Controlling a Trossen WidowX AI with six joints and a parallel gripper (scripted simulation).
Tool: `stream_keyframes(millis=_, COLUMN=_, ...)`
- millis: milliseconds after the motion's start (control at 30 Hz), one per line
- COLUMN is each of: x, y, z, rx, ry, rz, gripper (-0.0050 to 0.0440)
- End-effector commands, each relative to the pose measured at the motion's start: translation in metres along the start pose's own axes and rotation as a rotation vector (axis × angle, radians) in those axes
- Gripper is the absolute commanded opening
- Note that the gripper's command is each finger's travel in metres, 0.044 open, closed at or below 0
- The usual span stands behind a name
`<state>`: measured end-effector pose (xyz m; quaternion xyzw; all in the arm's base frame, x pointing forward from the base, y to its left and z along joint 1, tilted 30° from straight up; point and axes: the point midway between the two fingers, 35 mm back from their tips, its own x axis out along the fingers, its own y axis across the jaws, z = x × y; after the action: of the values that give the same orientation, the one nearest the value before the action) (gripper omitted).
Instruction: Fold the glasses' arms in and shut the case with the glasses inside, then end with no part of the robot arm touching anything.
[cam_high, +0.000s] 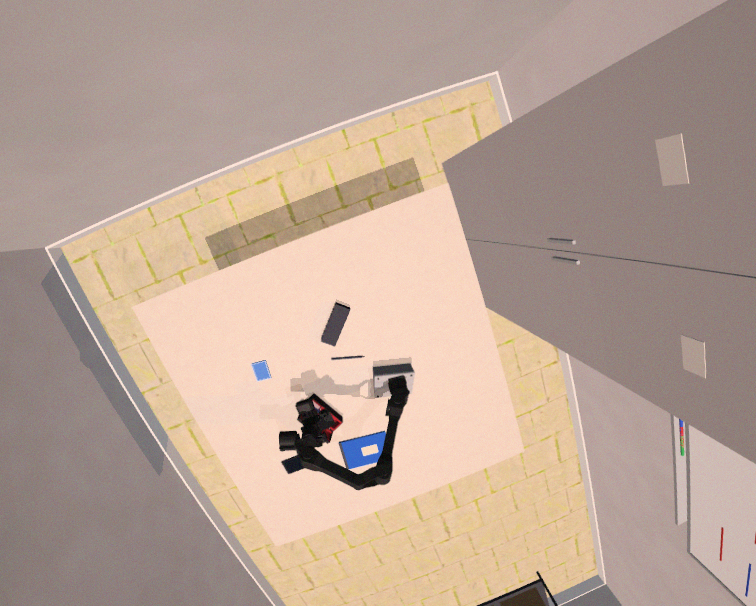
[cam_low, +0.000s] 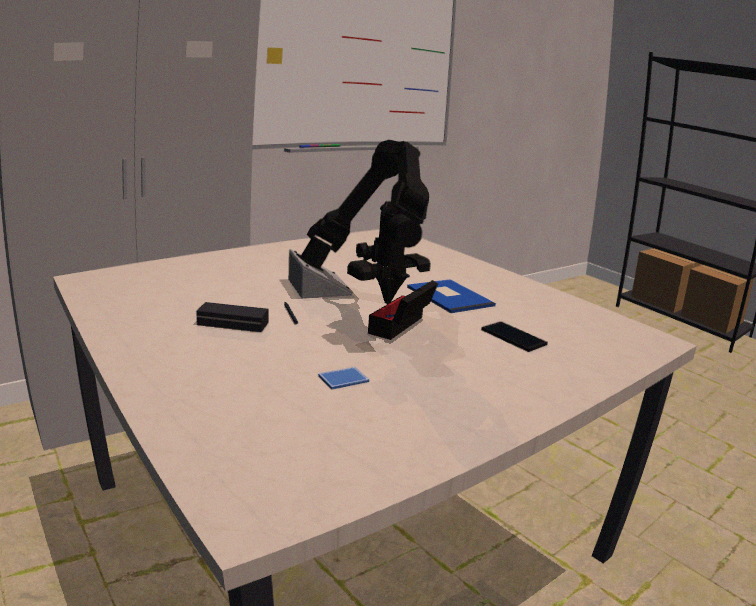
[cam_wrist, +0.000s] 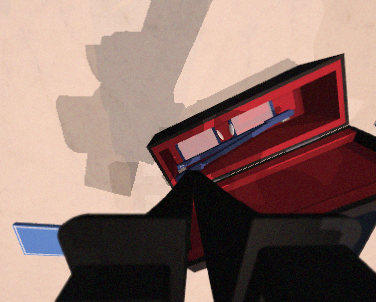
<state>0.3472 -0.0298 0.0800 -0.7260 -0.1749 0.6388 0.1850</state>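
Card, small and blue (cam_high: 261, 370) (cam_low: 343, 377) (cam_wrist: 42, 240), lies nearest on the counter (cam_high: 252, 315) (cam_low: 283, 441) (cam_wrist: 30, 75), with no part in the job. Beyond it, the case (cam_high: 335, 419) (cam_low: 384, 327) (cam_wrist: 320, 95) stands open, its lid (cam_low: 417, 307) (cam_wrist: 300, 175) tilted back on the hinge. The glasses (cam_wrist: 251, 118) sit within the red-lined base, not the lid; their blue arms (cam_wrist: 260, 126) lie across behind the lenses and look folded in, though the pincer hides one end.

That pincer (cam_high: 321, 413) (cam_low: 389, 301) (cam_wrist: 192, 175) is clenched on nothing, pointing down right by the case; whether its tips touch the rim or the glasses cannot be told. So the folding appears done and the glasses are placed. Swinging the lid shut and drawing the arm (cam_high: 388, 435) (cam_low: 366, 189) clear remain. The next move likely calls for getting the tips out of the lid's path, then pushing it over from its outer side; a low sweep could drag the case or unsettle the glasses.

Farther back, a blue folder (cam_high: 356, 456) (cam_low: 463, 299) lies flat, apart from the case.
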Motion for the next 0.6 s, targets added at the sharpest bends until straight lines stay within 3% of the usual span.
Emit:
stream_keyframes(millis=0, x=-0.006, y=-0.013, z=0.008, rx=-0.006, ry=0.005, rz=-0.001, gripper=0.0)
stream_keyframes(millis=100, x=-0.008, y=-0.011, z=0.004, rx=-0.014, ry=0.007, rz=0.003, gripper=0.0)
stream_keyframes(millis=233, x=-0.053, y=-0.013, z=0.008, rx=-0.006, ry=0.005, rz=-0.001, gripper=0.0)
stream_keyframes(millis=567, x=-0.053, y=-0.012, z=0.009, rx=-0.002, ry=0.0, rz=-0.003, gripper=0.0)
